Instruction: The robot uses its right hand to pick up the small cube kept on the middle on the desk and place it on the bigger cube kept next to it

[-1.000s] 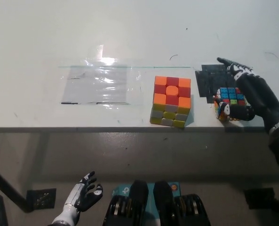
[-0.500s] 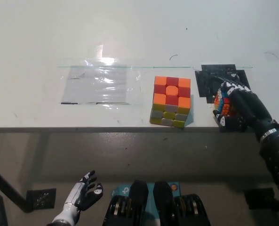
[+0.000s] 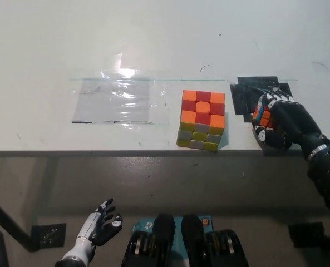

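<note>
1. Left hand (image 3: pixel 101 227): white, below the desk edge at the lower left, fingers spread and holding nothing. It has kept that spot over the last second, so it is resting.

2. Clear plastic sheet (image 3: pixel 117 101): flat on the desk (image 3: pixel 53 44), left of centre, glare on its upper part. Nothing stands on it.

3. Bigger cube (image 3: pixel 202 119): orange and red on top, yellow and grey on the near face. It stands near the front edge of the desk, just right of the sheet, and has not moved. Its top is bare.

4. Black mat (image 3: pixel 244 92): lies to the right of the bigger cube, partly covered by the right hand.

5. Small cube (image 3: pixel 261 113): to the right of the bigger cube and apart from it, over the mat. A second ago its blue top face was in plain view with the fingers held above it; now only a strip of red, orange and blue squares shows.

6. Right hand (image 3: pixel 281 123): black, and it is starting to close round the small cube from the right and above.

7. Finding: the grasp is not yet made. Whether the small cube is off the desk cannot be told. Carrying it left and setting it on the bigger cube are not yet done.
</note>
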Tool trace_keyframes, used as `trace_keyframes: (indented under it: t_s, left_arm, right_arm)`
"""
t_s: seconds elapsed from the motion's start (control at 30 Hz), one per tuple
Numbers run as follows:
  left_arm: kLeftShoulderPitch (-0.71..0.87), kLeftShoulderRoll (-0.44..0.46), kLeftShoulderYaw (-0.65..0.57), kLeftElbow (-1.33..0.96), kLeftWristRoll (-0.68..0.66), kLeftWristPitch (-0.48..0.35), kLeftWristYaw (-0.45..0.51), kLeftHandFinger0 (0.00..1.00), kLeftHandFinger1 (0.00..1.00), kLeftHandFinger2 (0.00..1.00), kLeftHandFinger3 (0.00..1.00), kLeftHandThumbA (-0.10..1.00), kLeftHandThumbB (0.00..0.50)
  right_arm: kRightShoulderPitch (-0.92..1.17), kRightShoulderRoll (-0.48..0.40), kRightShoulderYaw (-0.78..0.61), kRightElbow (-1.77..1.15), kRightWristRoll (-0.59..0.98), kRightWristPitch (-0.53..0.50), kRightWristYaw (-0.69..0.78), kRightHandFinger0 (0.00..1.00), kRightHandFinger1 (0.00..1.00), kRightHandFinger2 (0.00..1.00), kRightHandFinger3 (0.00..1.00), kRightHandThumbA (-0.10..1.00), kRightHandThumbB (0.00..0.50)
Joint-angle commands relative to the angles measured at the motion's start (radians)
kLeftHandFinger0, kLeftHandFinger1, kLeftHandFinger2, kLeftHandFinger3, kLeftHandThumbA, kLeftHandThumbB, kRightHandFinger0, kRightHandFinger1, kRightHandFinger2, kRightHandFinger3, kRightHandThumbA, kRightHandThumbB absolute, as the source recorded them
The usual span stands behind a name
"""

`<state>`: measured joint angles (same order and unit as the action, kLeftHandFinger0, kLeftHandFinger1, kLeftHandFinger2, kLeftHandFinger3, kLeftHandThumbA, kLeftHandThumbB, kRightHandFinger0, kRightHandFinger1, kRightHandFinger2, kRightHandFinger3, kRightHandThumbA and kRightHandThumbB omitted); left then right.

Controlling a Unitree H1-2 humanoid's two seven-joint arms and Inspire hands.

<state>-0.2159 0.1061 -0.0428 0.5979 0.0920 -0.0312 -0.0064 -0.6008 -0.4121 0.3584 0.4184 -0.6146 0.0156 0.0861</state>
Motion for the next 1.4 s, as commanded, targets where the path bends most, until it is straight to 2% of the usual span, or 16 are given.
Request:
trace_keyframes:
  t_s: [0.0, 0.07, 0.13, 0.17, 0.23, 0.33, 0.43, 0.5, 0.6, 0.67, 0.7, 0.97, 1.07, 1.13, 1.17, 1.37]
  left_arm:
    - [-0.027, 0.011, 0.002, -0.007, -0.006, -0.037, -0.009, 1.00, 1.00, 1.00, 1.00, 0.33, 0.281]
    - [-0.031, 0.012, 0.003, -0.003, -0.004, -0.033, -0.007, 1.00, 1.00, 1.00, 1.00, 0.34, 0.291]
    - [-0.033, 0.013, 0.004, -0.005, -0.008, -0.037, -0.012, 1.00, 1.00, 1.00, 1.00, 0.33, 0.286]
    - [-0.036, 0.012, 0.006, -0.001, -0.010, -0.029, -0.011, 1.00, 1.00, 1.00, 1.00, 0.34, 0.302]
    - [-0.039, 0.011, 0.006, -0.004, -0.008, -0.022, -0.009, 1.00, 1.00, 1.00, 1.00, 0.34, 0.304]
    - [-0.037, 0.008, 0.013, -0.010, -0.017, -0.019, -0.010, 1.00, 1.00, 1.00, 1.00, 0.31, 0.307]
    - [-0.042, 0.012, 0.009, -0.011, -0.010, -0.020, -0.010, 1.00, 1.00, 1.00, 1.00, 0.30, 0.284]
    - [-0.044, 0.015, 0.002, -0.013, 0.002, -0.022, -0.006, 1.00, 1.00, 1.00, 1.00, 0.34, 0.301]
    - [-0.046, 0.016, 0.003, -0.012, -0.002, -0.020, -0.010, 1.00, 1.00, 1.00, 1.00, 0.34, 0.300]
    - [-0.048, 0.017, 0.000, -0.010, 0.003, -0.017, -0.010, 1.00, 1.00, 1.00, 1.00, 0.34, 0.297]
    - [-0.049, 0.018, 0.000, -0.009, 0.003, -0.018, -0.010, 1.00, 1.00, 1.00, 1.00, 0.33, 0.290]
    - [-0.055, 0.017, 0.000, 0.007, -0.001, -0.038, -0.012, 1.00, 1.00, 1.00, 1.00, 0.32, 0.296]
    - [-0.055, 0.015, 0.003, 0.009, -0.005, -0.041, -0.012, 1.00, 1.00, 1.00, 1.00, 0.30, 0.290]
    - [-0.054, 0.015, 0.003, 0.005, -0.004, -0.032, -0.010, 1.00, 1.00, 1.00, 1.00, 0.30, 0.293]
    - [-0.052, 0.014, 0.005, -0.004, -0.008, -0.022, -0.013, 1.00, 1.00, 1.00, 1.00, 0.30, 0.299]
    - [-0.048, 0.014, 0.006, -0.006, -0.008, -0.024, -0.013, 1.00, 1.00, 1.00, 1.00, 0.28, 0.288]
  right_arm:
    - [-0.022, -0.031, 0.060, 0.077, -0.071, 0.030, 0.069, 0.59, 0.95, 1.00, 1.00, 0.33, 0.307]
    - [-0.044, -0.039, 0.089, 0.130, -0.100, -0.021, 0.022, 0.49, 0.67, 1.00, 1.00, 0.25, 0.313]
    - [-0.058, -0.036, 0.099, 0.169, -0.106, -0.048, -0.019, 0.32, 0.44, 0.76, 1.00, 0.18, 0.308]
    - [-0.069, -0.022, 0.109, 0.221, -0.129, -0.067, -0.095, 0.06, 0.13, 0.43, 1.00, 0.10, 0.251]
    - [-0.079, -0.017, 0.125, 0.257, -0.153, -0.095, -0.162, 0.00, 0.00, 0.24, 1.00, 0.00, 0.190]
    - [-0.096, -0.014, 0.168, 0.309, -0.202, -0.123, -0.257, 0.00, 0.00, 0.13, 1.00, -0.10, 0.006]
    - [-0.121, -0.013, 0.209, 0.390, -0.243, -0.200, -0.414, 0.00, 0.00, 0.01, 1.00, -0.10, 0.000]
    - [-0.143, -0.010, 0.244, 0.447, -0.277, -0.199, -0.493, 0.00, 0.06, 0.16, 0.98, -0.10, 0.004]
    - [-0.156, 0.000, 0.258, 0.496, -0.283, -0.207, -0.572, 0.00, 0.02, 0.17, 0.40, -0.10, 0.030]
    - [-0.161, 0.014, 0.249, 0.538, -0.264, -0.234, -0.642, 0.00, 0.00, 0.09, 0.24, -0.10, 0.000]
    - [-0.164, 0.016, 0.254, 0.547, -0.266, -0.231, -0.646, 0.00, 0.03, 0.19, 0.40, -0.10, 0.000]
    - [-0.184, 0.042, 0.269, 0.627, -0.265, -0.222, -0.723, 0.00, 0.00, 0.00, 0.08, -0.10, 0.049]
    - [-0.186, 0.041, 0.281, 0.631, -0.277, -0.229, -0.763, 0.00, 0.00, 0.03, 0.24, -0.10, 0.053]
    - [-0.184, 0.039, 0.275, 0.615, -0.267, -0.232, -0.759, 0.00, 0.00, 0.06, 0.16, -0.10, 0.044]
    - [-0.184, 0.039, 0.277, 0.617, -0.269, -0.245, -0.784, 0.00, 0.00, 0.08, 0.30, -0.10, 0.056]
    - [-0.183, 0.040, 0.276, 0.604, -0.270, -0.283, -0.820, 0.00, 0.00, 0.00, 0.17, -0.10, 0.000]
